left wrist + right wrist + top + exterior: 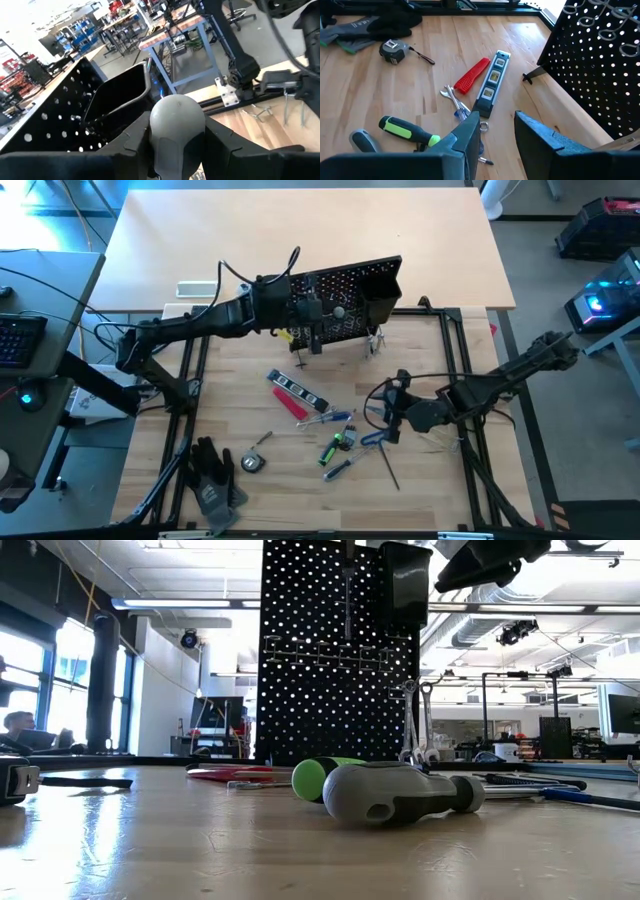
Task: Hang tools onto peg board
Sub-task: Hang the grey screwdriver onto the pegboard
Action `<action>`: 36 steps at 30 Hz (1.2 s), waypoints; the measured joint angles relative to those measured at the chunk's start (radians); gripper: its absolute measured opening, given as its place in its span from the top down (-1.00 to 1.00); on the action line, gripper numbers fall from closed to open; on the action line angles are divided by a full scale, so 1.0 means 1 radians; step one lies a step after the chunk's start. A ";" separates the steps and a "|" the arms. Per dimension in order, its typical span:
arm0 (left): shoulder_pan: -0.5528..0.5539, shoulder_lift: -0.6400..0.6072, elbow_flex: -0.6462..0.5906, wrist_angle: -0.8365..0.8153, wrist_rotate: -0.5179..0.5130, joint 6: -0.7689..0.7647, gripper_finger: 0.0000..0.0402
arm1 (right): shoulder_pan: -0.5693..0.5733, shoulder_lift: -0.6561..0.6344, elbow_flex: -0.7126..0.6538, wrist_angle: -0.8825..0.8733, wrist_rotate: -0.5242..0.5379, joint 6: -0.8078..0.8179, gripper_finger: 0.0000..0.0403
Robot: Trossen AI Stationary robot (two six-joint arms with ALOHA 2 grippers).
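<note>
The black peg board [345,300] stands upright at the table's far middle, with wire ring holders [330,658] and a black box bin [120,95]. My left gripper [325,310] reaches in from the left, level with the board's top, shut on a grey-ended screwdriver [176,120]. My right gripper [392,420] hangs open above the loose tools, nothing between its fingers [470,135]. On the table lie a level [492,82], a red flat tool [472,75], a green-handled screwdriver [407,131] and a grey-black one [400,795]. Silver wrenches [415,720] hang low on the board's right side. My left gripper pinches the screwdriver's handle just below its rounded grey butt [176,117] between its two fingers. The fingers come in about level from the table's left. The screwdriver stands upright, clear of the table. Its shaft [348,595] hangs down in front of the board, above the ring holders.
Black work gloves [215,480] and a tape measure [252,462] lie at the near left. A white flat device [200,287] sits behind the board on the left. Bare wood lies between the board and the scattered tools.
</note>
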 joint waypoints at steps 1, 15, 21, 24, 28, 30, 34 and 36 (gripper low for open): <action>0.003 0.001 0.000 -0.001 0.000 0.000 0.44 | 0.000 0.002 0.000 -0.001 0.000 0.000 0.43; 0.018 0.030 0.000 -0.016 -0.003 -0.005 0.44 | 0.000 0.009 0.000 -0.004 0.007 0.000 0.43; 0.032 0.067 0.000 -0.018 -0.016 -0.005 0.44 | 0.000 0.009 0.000 -0.005 0.002 0.002 0.43; 0.039 0.072 0.000 -0.015 -0.016 -0.005 0.44 | 0.004 0.009 0.000 -0.004 -0.001 0.002 0.43; 0.043 0.076 0.000 -0.024 -0.045 -0.009 0.44 | 0.006 0.009 0.000 -0.004 -0.001 0.000 0.43; 0.043 0.082 0.001 -0.027 -0.060 -0.012 0.44 | 0.006 0.009 0.000 -0.005 -0.001 0.000 0.43; 0.047 0.103 0.001 -0.053 -0.078 -0.023 0.44 | 0.006 0.009 0.000 -0.004 0.000 -0.002 0.43; 0.051 0.110 -0.001 -0.064 -0.098 -0.038 0.44 | 0.006 0.009 0.000 -0.004 0.002 -0.001 0.43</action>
